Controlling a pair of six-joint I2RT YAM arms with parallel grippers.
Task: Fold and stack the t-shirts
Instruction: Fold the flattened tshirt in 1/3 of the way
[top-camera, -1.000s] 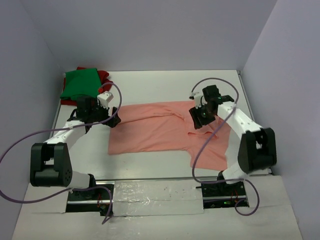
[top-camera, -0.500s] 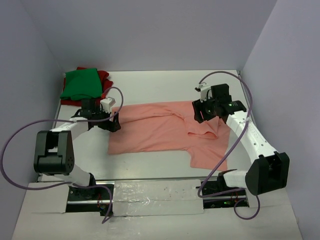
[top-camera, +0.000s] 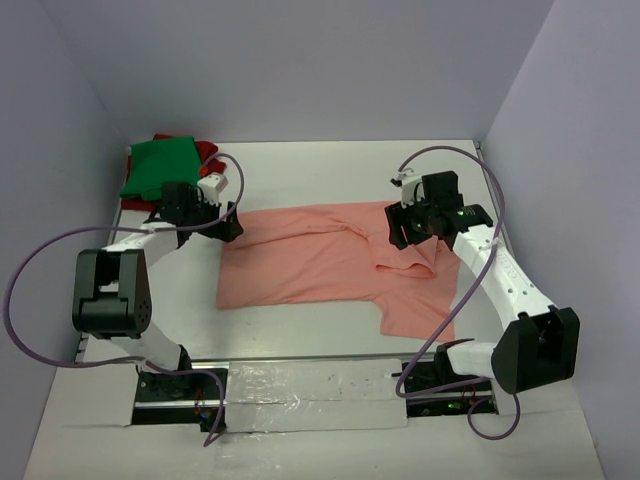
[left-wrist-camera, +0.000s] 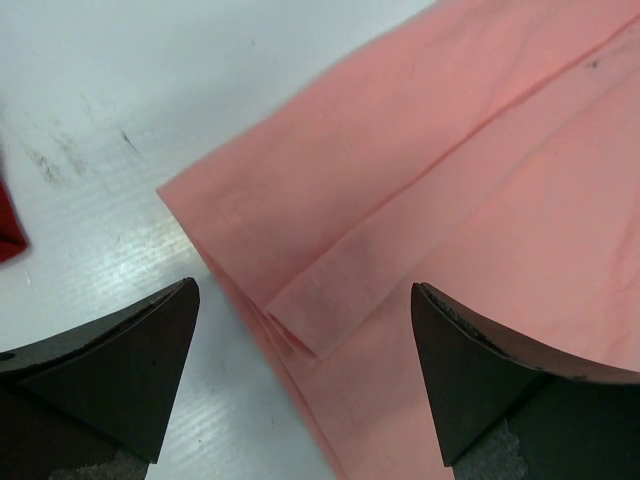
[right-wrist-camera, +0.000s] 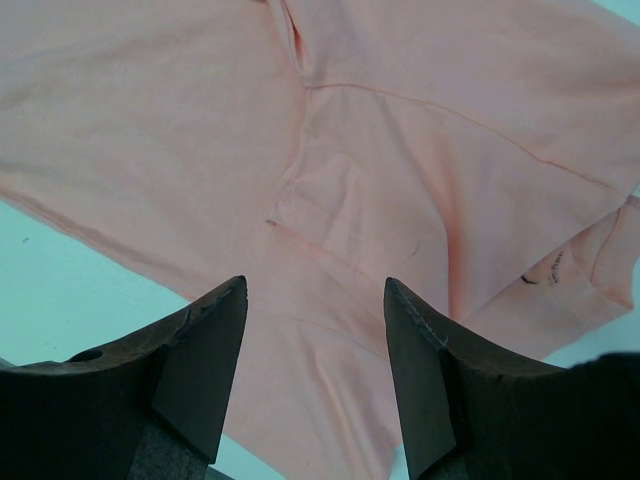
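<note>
Pink shirt (top-camera: 320, 260): It lies flat in the middle of the table (top-camera: 300, 170), between your two arms. One long edge is folded over, so the corner on the left shows a few layers.
Left pincer (left-wrist-camera: 300, 300): It is wide open and holds nothing. It hangs right over that layered corner, one finger on each side. I think this is so you can pinch all the layers at once.
Right pincer (right-wrist-camera: 314, 285): It is open too, with nothing in it. It sits over the folded sleeve flap, ready to grab there.
Green shirt (top-camera: 160, 165): It is folded and rests on the red shirt (top-camera: 207, 152) in the far left corner. That is your pile, just beside the pink one.
Watch out: If you catch only the top layer, the fold may slip open.
</note>
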